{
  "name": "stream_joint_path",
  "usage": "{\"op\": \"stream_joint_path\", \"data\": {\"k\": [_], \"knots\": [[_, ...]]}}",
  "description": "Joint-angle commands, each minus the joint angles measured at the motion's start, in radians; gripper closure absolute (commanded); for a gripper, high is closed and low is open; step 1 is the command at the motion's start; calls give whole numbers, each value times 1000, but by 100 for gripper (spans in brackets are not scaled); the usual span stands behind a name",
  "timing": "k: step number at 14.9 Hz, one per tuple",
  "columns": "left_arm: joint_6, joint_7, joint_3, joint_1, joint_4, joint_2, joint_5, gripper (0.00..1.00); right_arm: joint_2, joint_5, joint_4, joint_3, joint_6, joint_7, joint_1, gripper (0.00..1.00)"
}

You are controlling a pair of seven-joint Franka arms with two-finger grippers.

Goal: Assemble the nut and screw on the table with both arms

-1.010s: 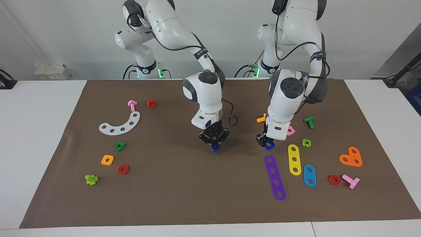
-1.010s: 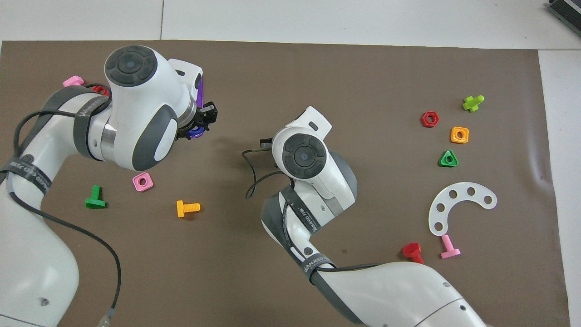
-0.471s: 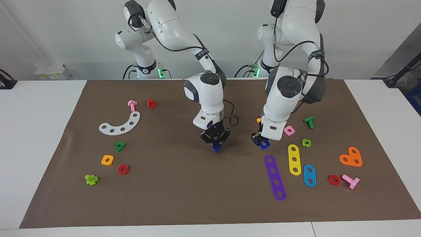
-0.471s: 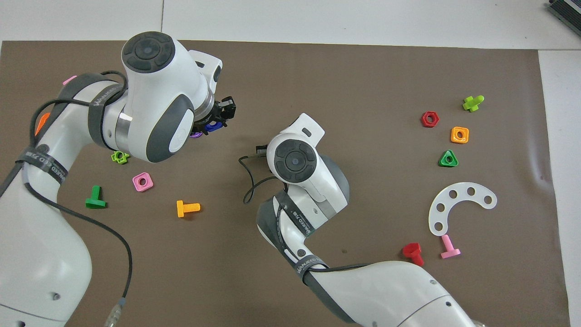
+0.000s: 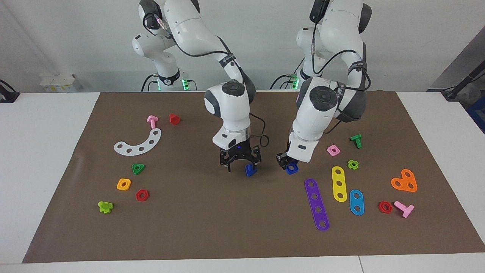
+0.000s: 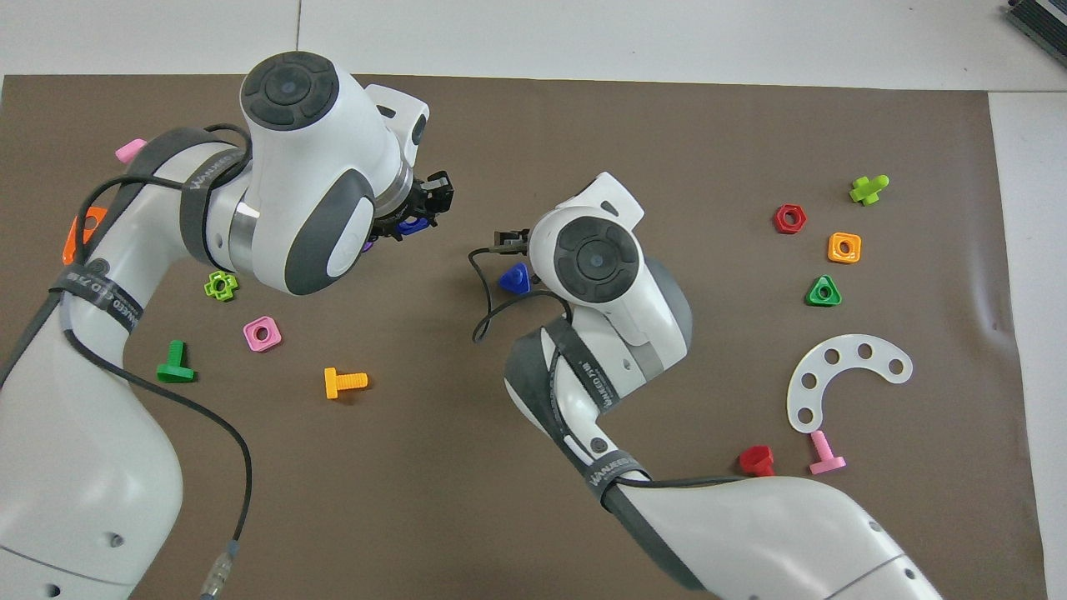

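The blue screw (image 5: 249,170) sits on the brown mat at the middle of the table (image 5: 53,159), its triangular head (image 6: 515,279) showing from above. My right gripper (image 5: 241,163) stands open just over it, fingers spread and off the screw. Beside it, toward the left arm's end, my left gripper (image 5: 285,162) hangs well above the mat, shut on the blue nut (image 5: 291,168). From above, the nut (image 6: 408,225) peeks out under the left gripper (image 6: 423,208). The right wrist hides most of the right gripper there.
Purple (image 5: 316,204), yellow (image 5: 339,183) and blue (image 5: 356,202) strips lie by the left gripper, with a pink square nut (image 5: 333,150) and green screw (image 5: 356,141). A white arc (image 5: 138,144), green triangular nut (image 5: 138,168) and orange-yellow nut (image 5: 124,184) lie toward the right arm's end.
My right gripper opened and let go of the screw, which now rests on the mat. My left gripper carried the nut closer to the screw.
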Motion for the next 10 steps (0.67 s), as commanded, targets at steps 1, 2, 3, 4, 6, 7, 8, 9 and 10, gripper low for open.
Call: {"op": "stream_joint_path", "data": {"k": [1, 2, 3, 4, 6, 7, 8, 9, 10], "knots": [[35, 10, 12, -56, 26, 25, -27, 100, -136, -12, -29, 14, -136, -78, -98, 0], [58, 6, 12, -79, 24, 34, -29, 100, -166, -5, -27, 14, -181, -124, -132, 0], [72, 2, 14, -110, 26, 51, -33, 100, -192, -3, -26, 15, -224, -168, -165, 0], [81, -6, 15, -139, 27, 59, -42, 100, -222, 0, -27, 15, -268, -200, -199, 0], [100, -26, 17, -170, 26, 72, -45, 100, -276, 47, -29, 15, -383, -263, -264, 0], [110, -36, 17, -187, 24, 82, -44, 100, -302, 72, -32, 14, -443, -302, -297, 0], [115, -43, 18, -195, 24, 83, -44, 100, -324, 80, -36, 14, -504, -340, -330, 0], [115, -47, 18, -196, 23, 83, -42, 100, -344, 80, -44, 14, -550, -368, -359, 0], [115, -49, 20, -204, 18, 82, -38, 100, -364, 80, -58, 14, -589, -382, -385, 0]]}}
